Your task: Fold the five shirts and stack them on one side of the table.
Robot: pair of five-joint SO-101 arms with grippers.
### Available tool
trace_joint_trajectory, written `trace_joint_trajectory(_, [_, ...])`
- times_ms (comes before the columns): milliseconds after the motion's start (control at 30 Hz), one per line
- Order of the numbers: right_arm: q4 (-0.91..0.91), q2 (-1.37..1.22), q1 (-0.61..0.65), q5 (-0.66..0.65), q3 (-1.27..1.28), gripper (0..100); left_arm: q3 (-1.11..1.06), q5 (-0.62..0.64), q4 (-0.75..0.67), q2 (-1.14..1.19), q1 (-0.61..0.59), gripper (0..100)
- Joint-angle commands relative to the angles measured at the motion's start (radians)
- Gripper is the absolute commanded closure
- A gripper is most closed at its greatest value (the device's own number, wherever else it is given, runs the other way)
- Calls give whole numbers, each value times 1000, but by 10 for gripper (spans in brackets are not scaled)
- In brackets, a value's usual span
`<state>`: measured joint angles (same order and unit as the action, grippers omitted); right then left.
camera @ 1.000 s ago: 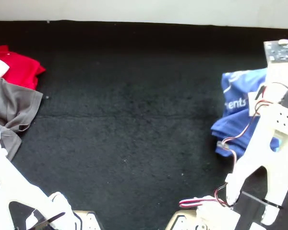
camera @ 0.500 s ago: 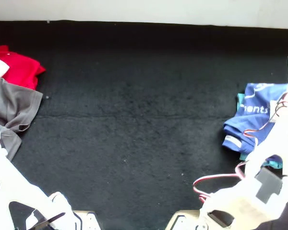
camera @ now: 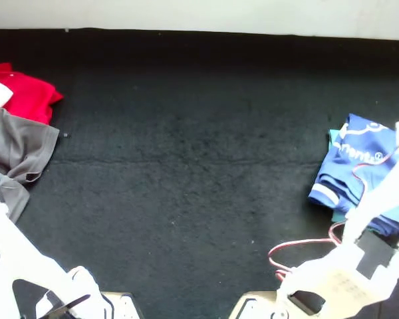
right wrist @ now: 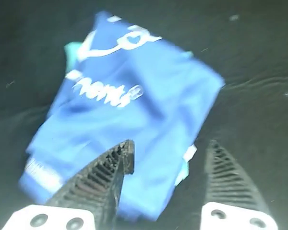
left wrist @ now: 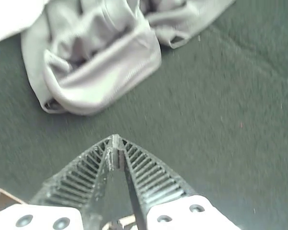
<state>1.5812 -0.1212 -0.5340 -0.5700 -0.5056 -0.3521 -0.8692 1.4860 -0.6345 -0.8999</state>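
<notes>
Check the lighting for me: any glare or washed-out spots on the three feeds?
High view: the white right arm is washed out against the dark table, no hard shadows. Left wrist view: the white cloth beside the gray shirt is blown out; the shirt's folds read well. Right wrist view: the blue shirt is evenly lit, no glare.

The dark tabletop [camera: 186,166] bears a red shirt [camera: 28,96] touching a crumpled grey shirt [camera: 18,149] at one side, a folded blue shirt [camera: 354,169] opposite.
</notes>
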Motion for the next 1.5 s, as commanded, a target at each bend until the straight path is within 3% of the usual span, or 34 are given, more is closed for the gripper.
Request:
trace_joint_trajectory(0, [186,12,76,-11,-87,889,5,-8,-87,-2,-5,974])
trace_joint_trajectory(200, [185,77,93,-11,48,897,51,-71,-104,232,-8,895])
trace_joint_trajectory(567, [185,460,130,-9,668,834,369,-121,-133,759,-42,816])
trace_joint_trajectory(800, [185,630,188,-8,872,834,573,-121,-133,1086,-47,821])
trace_joint_trajectory(1000, [185,677,182,-8,917,834,676,-123,-124,1300,-38,973])
trace_joint_trajectory(1067, [185,679,180,-8,917,834,677,-123,-114,1316,-27,991])
trace_joint_trajectory(1300, [185,679,176,-8,915,834,768,-114,118,1136,36,994])
trace_joint_trajectory(1467, [185,679,177,-8,909,834,831,35,167,934,113,994])
